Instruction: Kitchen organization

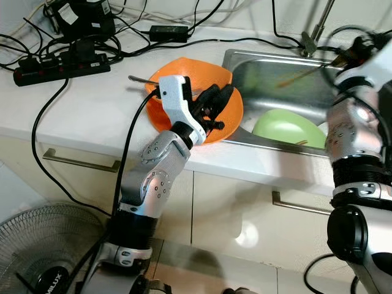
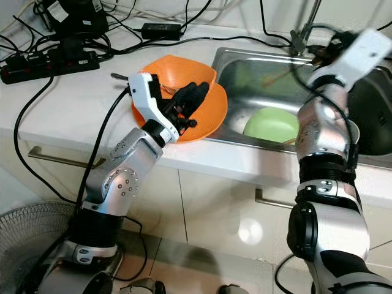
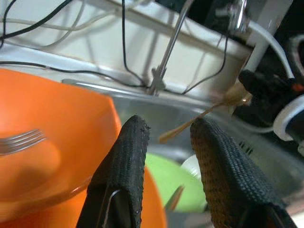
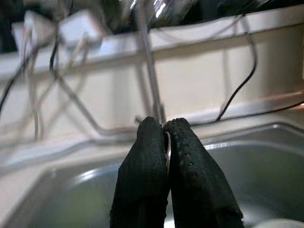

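Both arms are built of rounded silver-grey segments joined by glossy black bands, with small dark screws set in rings on the joint housings. A white angular housing caps each wrist. A black cable loops along the left arm's outer side. The left gripper (image 1: 215,105) and the right gripper (image 4: 166,137) each carry two long black fingers (image 3: 126,166) whose rubbery pads are covered in fine raised dots.

Only legible txt: partial "MLUX" on hub of floor fan (image 1: 52,277), bottom-left.
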{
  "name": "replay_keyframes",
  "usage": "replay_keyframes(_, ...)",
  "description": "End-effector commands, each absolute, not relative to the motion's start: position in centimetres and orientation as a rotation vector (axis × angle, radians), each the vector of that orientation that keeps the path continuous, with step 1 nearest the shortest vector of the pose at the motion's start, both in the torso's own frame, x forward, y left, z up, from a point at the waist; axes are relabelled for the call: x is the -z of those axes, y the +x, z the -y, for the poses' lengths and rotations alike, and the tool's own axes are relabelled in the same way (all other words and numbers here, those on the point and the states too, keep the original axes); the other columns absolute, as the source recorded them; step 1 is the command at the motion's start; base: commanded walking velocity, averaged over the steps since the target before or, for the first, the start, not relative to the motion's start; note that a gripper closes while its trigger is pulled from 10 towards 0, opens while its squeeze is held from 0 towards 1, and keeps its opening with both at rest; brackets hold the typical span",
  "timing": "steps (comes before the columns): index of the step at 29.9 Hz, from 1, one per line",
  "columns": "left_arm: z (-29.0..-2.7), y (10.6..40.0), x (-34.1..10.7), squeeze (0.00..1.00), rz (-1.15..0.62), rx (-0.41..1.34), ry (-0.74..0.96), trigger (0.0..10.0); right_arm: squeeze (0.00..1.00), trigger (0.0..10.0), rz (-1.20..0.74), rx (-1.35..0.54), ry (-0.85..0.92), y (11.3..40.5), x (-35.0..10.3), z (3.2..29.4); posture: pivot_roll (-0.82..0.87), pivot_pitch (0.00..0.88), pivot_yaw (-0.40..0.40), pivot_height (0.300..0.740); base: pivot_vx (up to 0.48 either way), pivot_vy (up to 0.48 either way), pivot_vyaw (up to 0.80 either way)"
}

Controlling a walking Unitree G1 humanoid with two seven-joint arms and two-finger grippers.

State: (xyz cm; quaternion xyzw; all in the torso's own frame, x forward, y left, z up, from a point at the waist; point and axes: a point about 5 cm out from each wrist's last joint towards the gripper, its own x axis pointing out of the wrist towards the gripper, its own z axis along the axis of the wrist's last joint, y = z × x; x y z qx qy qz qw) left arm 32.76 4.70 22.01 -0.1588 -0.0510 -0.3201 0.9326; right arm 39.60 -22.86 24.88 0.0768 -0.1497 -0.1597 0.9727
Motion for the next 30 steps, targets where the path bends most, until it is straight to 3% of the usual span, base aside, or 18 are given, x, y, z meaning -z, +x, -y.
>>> replay_keyframes(1,-4.4,32.4,-21.9,0.0,0.095,0.67,-0.279,10.0,0.0,10.0,0.273,0.33,0.124,39.6,-24.4,22.9,0.12,0.057,0.028,0.74,0.0,0.0,0.0)
replay_keyframes(13,-4.1,31.6,-19.3,0.0,-0.013,0.742,-0.075,10.0,0.0,10.0,0.167,0.302,-0.046,40.1,-21.8,21.6,0.14,0.046,0.026,0.74,0.0,0.0,0.0)
replay_keyframes(30,-4.2,31.2,-19.0,0.0,-0.033,0.753,-0.057,10.0,0.03,10.0,0.054,0.281,-0.083,40.0,-18.8,21.1,0.14,0.057,0.023,0.74,0.0,0.0,0.0)
